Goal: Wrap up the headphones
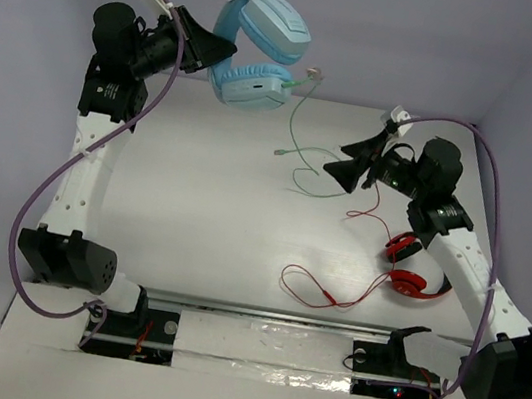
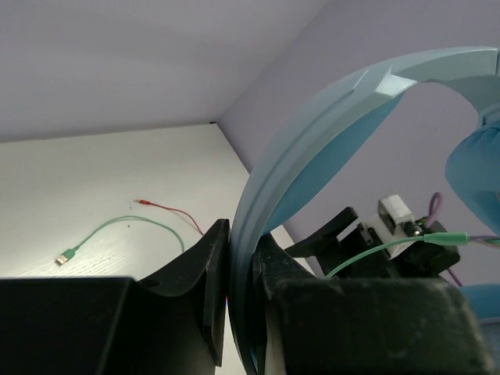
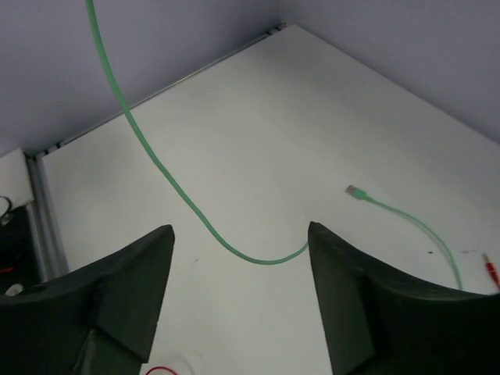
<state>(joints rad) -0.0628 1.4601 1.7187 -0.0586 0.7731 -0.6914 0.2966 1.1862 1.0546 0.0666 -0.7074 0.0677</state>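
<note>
Overhead view of a white table [image 1: 195, 198] with two black-and-white robot arms; the left gripper [image 1: 212, 49] is closed on the pale blue headband of the headphones [image 1: 261, 49], holding them raised over the far left part of the table, cups hanging to the right of the jaws; the left wrist view confirms the band is pinched between both fingers.

The thin mint-green cable [image 1: 296, 139] drops from the lower cup, runs toward the near right and curls on the table, ending in a small plug [image 1: 280, 151] lying loose; the right gripper [image 1: 347, 170] hovers just beside this curl with its jaws wide apart, holding nothing.

From the right wrist view the cable slants down from the upper left and sags into the gap between the two fingers (whether it is at jaw height or below cannot be told); the right arm is clearly nearer the cable.

Red headphones [image 1: 407, 267] lie near the right arm, apart from the green cable; no brand or writing is legible.
</note>
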